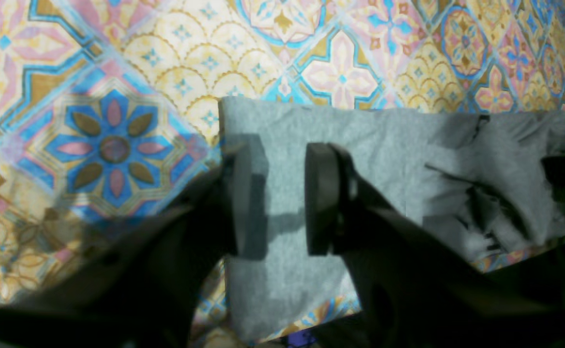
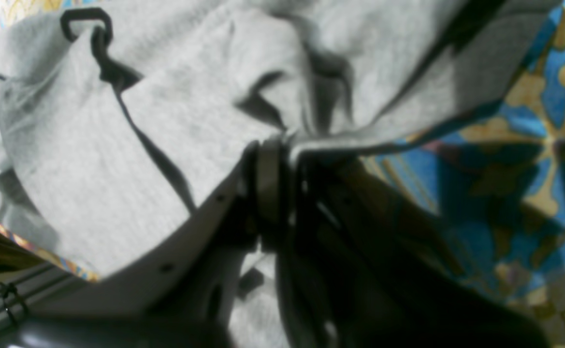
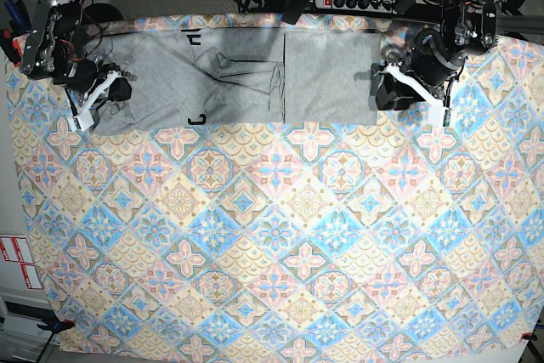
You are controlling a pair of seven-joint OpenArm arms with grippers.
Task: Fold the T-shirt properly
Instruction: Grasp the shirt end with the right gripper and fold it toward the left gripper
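**Right gripper pinched on the shirt's edge, left gripper part-open over the other end**

You have the T-shirt (image 3: 246, 78) lying as a long grey band across the far edge of the tablecloth (image 3: 280, 244), stretched left to right in the base view. Its right end looks flat and square; the left two-thirds is creased, with scraps of black lettering showing along folds, too broken up to read.

Your right gripper (image 2: 282, 145) sits at the shirt's left end in the base view. The right wrist view shows its fingers drawn together on a bunched fold of grey cloth at the shirt's edge, with fabric puckering away from the pinch. Most of the jaws is lost in dark blur there, so how deep the cloth sits between them you cannot tell.

Your left gripper (image 1: 277, 193) hangs at the shirt's right end. Its fingers (image 1: 321, 193) stand apart at a middling gap, with flat grey cloth showing between them and nothing gripped. The tips hover above the fabric. The shirt's near edge is cut off behind the gripper body in that view.
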